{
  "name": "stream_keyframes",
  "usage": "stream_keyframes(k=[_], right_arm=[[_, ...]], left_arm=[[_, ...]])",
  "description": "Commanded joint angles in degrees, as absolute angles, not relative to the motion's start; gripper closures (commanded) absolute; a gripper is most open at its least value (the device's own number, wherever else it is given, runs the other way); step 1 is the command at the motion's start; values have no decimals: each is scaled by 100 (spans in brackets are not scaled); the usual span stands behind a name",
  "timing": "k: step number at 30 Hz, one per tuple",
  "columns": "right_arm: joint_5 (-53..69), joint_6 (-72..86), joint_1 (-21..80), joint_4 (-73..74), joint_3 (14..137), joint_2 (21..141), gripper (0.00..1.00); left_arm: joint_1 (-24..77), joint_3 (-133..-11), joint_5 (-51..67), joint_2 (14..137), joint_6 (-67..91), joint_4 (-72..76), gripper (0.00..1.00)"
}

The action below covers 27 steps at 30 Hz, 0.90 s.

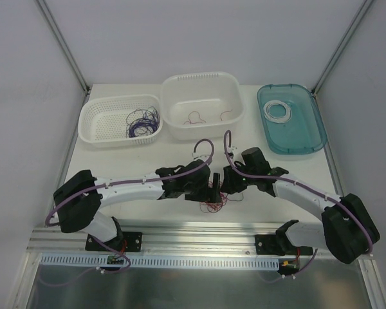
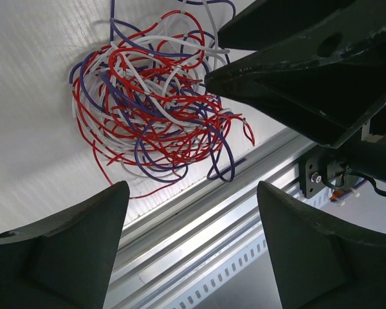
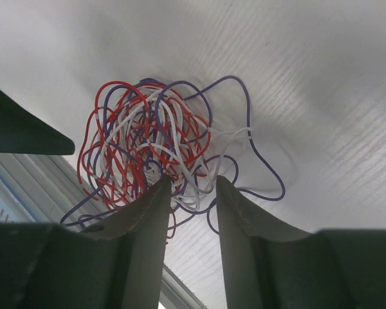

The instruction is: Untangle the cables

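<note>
1. At the far left of the worktop [image 1: 116, 161], a white slotted basket [image 1: 93, 125] holds a loose bunch of purple wires. The deep white tub [image 1: 228, 87] beside it holds a few red ones.
2. The left hand [image 2: 193, 187] is released, its jaws wide apart. It hangs above the worktop, close to the knot and touching none of it.
3. The cables [image 2: 151, 103] are a tight ball of red, purple and white strands. It lies on the worktop's near edge, between the two hands.
4. The right hand [image 3: 193, 181] is narrowed to a slim gap with bare worktop showing through, so it is not clenched. A few white and purple strands lie at its mouth.
5. At the far right, a teal tray [image 1: 309, 138] holds a coil of white wire.
6. Judging by this, sorting by colour is under way and the current step is picking a strand from the ball. The next move probably calls for closing on a single outlying loop, such as the purple one, while the left hand pins the mass down so that it does not lift whole.
</note>
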<state>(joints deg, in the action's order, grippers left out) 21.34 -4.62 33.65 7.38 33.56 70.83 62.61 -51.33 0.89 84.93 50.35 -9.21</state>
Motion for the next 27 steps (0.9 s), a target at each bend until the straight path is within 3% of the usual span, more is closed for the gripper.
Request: stream_keyframes(k=[1, 2, 9, 18, 24, 27], right_arm=[[2452, -501, 3340, 185, 3322, 7075, 64], [2435, -518, 3340, 202, 3322, 7032, 73], [2259, -484, 3340, 650, 3436, 6488, 99], [2110, -237, 3340, 1511, 3708, 5661, 99], [1846, -158, 3349, 2555, 4401, 5037, 99], [1610, -228, 3349, 3031, 4841, 4887, 99]], left_arm=[[6311, -5273, -70, 8648, 5141, -580, 19], [6311, -5256, -131, 8709, 5185, -571, 21], [6302, -5150, -640, 8903, 5449, -492, 33], [6223, -5168, -940, 9202, 5607, -317, 50], [6047, -5036, -958, 9325, 5722, -18, 92], [5855, -4887, -949, 9264, 5722, 130, 100]])
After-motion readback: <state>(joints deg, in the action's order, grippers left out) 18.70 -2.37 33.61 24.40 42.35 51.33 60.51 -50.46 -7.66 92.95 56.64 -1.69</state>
